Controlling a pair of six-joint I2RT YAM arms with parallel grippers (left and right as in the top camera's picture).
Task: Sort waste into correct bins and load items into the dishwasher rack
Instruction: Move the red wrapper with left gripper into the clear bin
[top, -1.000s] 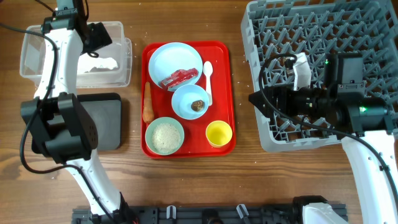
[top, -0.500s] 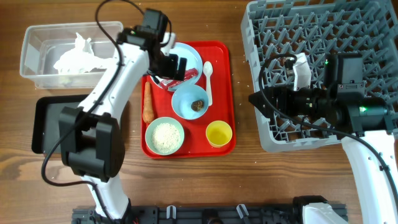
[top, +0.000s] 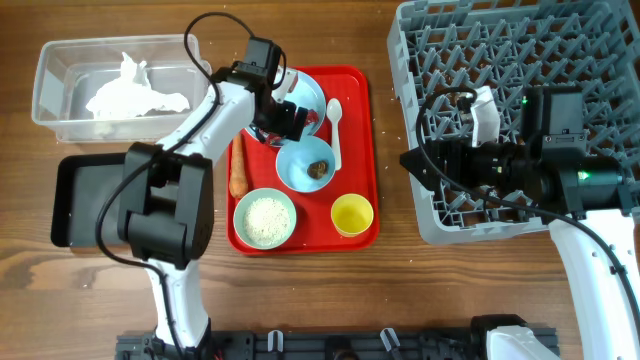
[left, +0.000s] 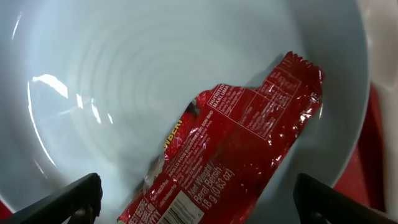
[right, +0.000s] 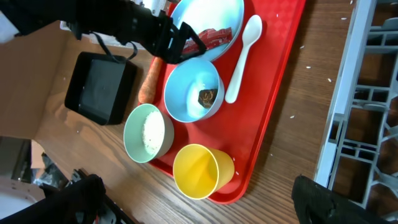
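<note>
A small red wrapper (left: 242, 149) lies on the large pale-blue plate (top: 311, 88) at the back of the red tray. My left gripper (top: 285, 116) hangs just above it, open, with a finger on each side of the wrapper (right: 214, 36). The crumpled white tissue (top: 128, 94) lies in the clear tub (top: 60, 60). The black tray (top: 95, 200) stands in front of the tub. My right gripper (top: 415, 165) is open and empty beside the grey rack (top: 520, 60). The carrot (top: 237, 168), the light-blue bowl (top: 300, 155) with a brown lump (top: 319, 169), the green bowl of rice (top: 265, 218), the yellow cup (top: 352, 214) and the white spoon (top: 334, 125) are on the tray.
The flat red serving tray (top: 360, 130) lies between the bins and the rack. A few rice grains are scattered on the wooden table (top: 400, 290). The right arm rests across the rack's front edge.
My left arm has swung from the clear tub over to the plate and come down over the red wrapper. The tissue still lies in the tub. The right arm has not moved.
</note>
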